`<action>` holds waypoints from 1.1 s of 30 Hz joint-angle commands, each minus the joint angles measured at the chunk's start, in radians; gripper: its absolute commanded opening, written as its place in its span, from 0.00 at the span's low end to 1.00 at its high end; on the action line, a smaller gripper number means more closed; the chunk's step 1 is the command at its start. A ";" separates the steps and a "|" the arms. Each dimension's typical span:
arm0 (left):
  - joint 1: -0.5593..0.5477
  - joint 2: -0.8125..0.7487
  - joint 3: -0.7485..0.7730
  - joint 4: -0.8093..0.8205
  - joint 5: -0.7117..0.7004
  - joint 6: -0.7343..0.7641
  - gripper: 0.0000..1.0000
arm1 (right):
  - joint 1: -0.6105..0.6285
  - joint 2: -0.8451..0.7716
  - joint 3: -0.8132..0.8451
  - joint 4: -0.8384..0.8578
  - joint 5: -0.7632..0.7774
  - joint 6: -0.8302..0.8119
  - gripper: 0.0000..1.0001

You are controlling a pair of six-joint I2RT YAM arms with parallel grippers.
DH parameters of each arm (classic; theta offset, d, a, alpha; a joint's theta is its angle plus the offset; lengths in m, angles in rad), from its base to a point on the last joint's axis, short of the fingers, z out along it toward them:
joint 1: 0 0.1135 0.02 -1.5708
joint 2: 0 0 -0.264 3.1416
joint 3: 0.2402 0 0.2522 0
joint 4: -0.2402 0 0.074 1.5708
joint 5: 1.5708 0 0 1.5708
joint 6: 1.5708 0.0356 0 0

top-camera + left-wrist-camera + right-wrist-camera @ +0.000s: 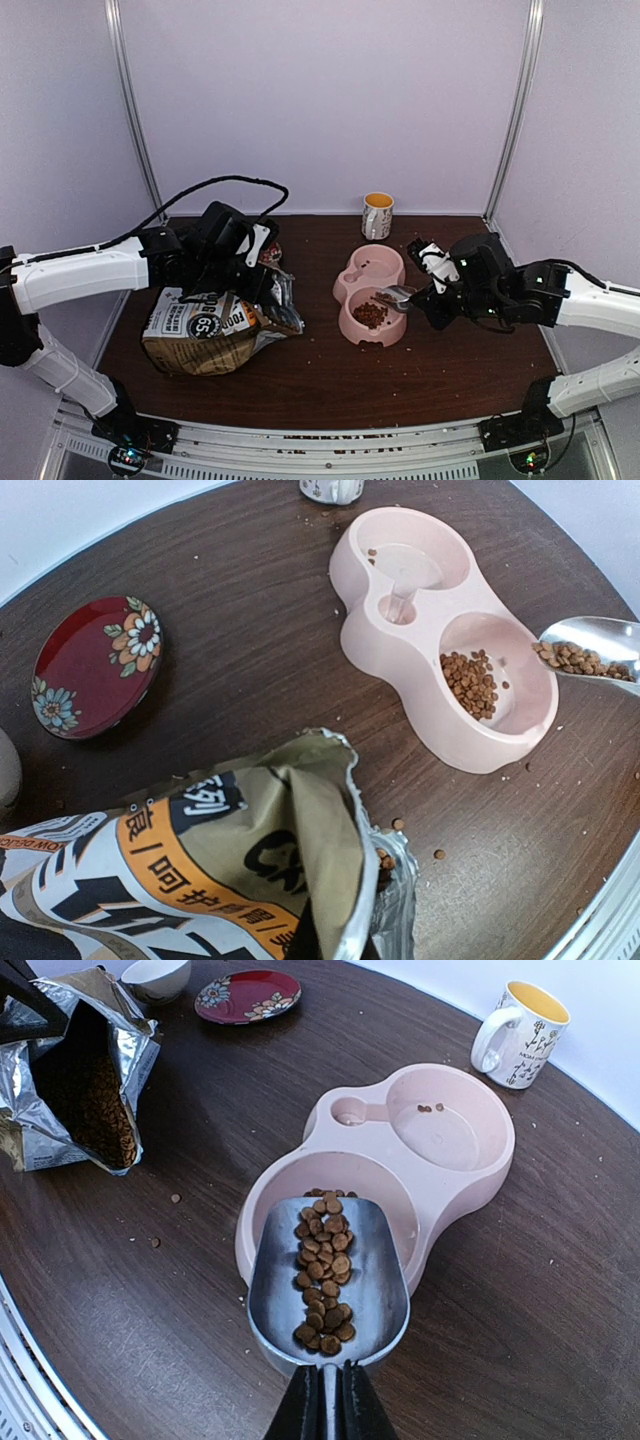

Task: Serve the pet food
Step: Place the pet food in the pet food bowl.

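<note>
My right gripper (328, 1412) is shut on the handle of a metal scoop (328, 1280) holding brown kibble (325, 1260). The scoop's tip is over the near compartment of the pink double bowl (455, 1175); in the left wrist view the scoop (590, 655) reaches over the bowl's rim (400, 650), where kibble (470, 680) lies. My left gripper (266, 280) is shut on the rim of the tan bag (210, 328) with an orange band, holding its mouth open; its fingers are mostly hidden behind the bag (200, 860). Kibble shows inside the foil-lined bag (85, 1080).
A red flowered saucer (97, 667) and a white bowl (155, 975) lie beyond the bag. A white mug with a yellow inside (377, 215) stands at the back. Loose pellets (438, 854) are scattered on the dark wood table (330, 375).
</note>
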 commanded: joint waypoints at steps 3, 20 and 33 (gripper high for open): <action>-0.004 0.001 0.033 0.187 0.041 0.000 0.00 | -0.012 0.012 0.059 -0.045 -0.031 0.012 0.00; -0.004 -0.006 0.031 0.176 0.043 -0.004 0.00 | -0.025 0.043 0.087 -0.081 -0.044 0.001 0.00; -0.004 -0.029 -0.002 0.170 0.024 -0.010 0.00 | -0.064 0.151 0.234 -0.252 -0.108 -0.039 0.00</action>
